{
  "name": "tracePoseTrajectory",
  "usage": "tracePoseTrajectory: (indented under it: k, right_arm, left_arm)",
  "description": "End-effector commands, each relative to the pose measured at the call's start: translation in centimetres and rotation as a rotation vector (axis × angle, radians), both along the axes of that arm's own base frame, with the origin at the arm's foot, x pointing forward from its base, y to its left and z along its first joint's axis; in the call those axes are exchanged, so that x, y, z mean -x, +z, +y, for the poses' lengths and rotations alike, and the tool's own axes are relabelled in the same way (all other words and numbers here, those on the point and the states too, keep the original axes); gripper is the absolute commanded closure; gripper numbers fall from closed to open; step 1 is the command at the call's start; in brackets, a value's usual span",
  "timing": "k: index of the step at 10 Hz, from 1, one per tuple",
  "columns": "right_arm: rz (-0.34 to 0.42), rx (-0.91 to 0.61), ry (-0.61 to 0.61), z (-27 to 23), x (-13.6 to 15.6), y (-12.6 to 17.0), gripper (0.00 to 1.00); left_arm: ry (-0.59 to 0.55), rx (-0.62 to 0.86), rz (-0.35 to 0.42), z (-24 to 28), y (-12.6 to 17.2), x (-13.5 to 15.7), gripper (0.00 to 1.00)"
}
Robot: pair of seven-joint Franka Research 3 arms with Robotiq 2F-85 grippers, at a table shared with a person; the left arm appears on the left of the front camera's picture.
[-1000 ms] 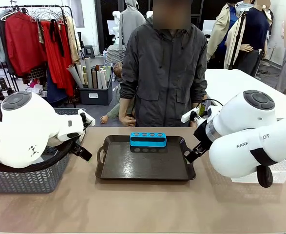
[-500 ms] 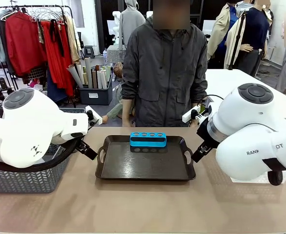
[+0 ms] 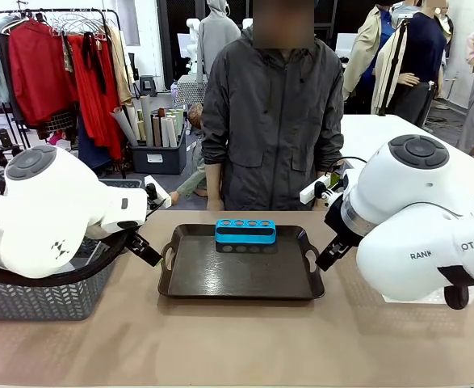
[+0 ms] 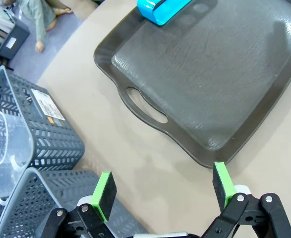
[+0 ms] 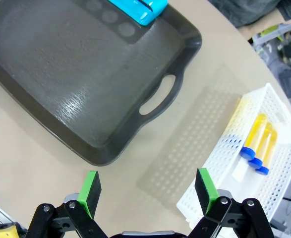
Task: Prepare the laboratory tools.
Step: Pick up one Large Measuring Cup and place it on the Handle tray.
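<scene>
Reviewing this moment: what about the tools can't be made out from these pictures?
Tubes: right wrist view; they overlap inside the white basket, so three or four cannot be told.
Beaker: left wrist view; cut off by the left edge, in the grey basket.
Grey basket's contents: front view; the left arm covers them.
Blue rack: both wrist views; cut off by the top edge.

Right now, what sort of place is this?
Likely a robot demo or test workshop, not a real lab: a clothes rack and a bin of rolled sheets stand behind the person, and the blue tube rack sits on a dark tray.
</scene>
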State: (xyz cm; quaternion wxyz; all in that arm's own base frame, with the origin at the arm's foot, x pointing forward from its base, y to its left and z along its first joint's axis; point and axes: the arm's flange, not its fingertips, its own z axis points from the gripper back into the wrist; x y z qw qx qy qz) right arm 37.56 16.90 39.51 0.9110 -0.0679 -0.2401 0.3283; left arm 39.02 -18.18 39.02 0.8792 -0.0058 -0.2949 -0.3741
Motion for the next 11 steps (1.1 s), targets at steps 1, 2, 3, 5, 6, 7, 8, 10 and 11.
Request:
tracePoseTrajectory:
  k: [1,2,3,5,6,7,8,10,11]
  right_arm:
    - [-0.013,-0.003,0.018,0.0,-0.3,-0.1,0.0]
    - [-0.013,-0.003,0.018,0.0,-0.3,-0.1,0.0]
    - [-0.013,-0.003,0.018,0.0,-0.3,-0.1,0.0]
    - [0.008,-0.081,0.01,0.3,-0.5,0.5,0.0]
    - [0.035,-0.146,0.029,0.4,-0.7,1.2,0.0]
    - [0.046,-0.188,0.042,0.6,-0.9,2.0,0.0]
    - [0.051,-0.227,0.055,0.7,-1.0,2.7,0.0]
    - [0.035,-0.285,0.093,0.6,-1.1,4.9,0.0]
    - [0.012,-0.295,0.109,0.7,-1.3,6.5,0.0]
  left_arm:
    - [0.006,0.006,-0.006,-0.1,0.1,0.0,0.0]
    - [0.006,0.006,-0.006,-0.1,0.1,0.0,0.0]
    - [0.006,0.006,-0.006,-0.1,0.1,0.0,0.0]
    - [-0.027,-0.006,-0.001,0.2,0.7,0.2,0.0]
    - [-0.066,-0.012,-0.036,0.3,1.3,0.5,0.0]
    - [-0.102,-0.019,-0.092,0.6,2.0,0.8,0.0]
    - [-0.122,-0.027,-0.127,1.1,2.4,1.2,0.0]
    - [-0.193,-0.042,-0.197,1.7,4.1,2.2,0.0]
    - [-0.236,-0.041,-0.241,2.3,5.0,3.0,0.0]
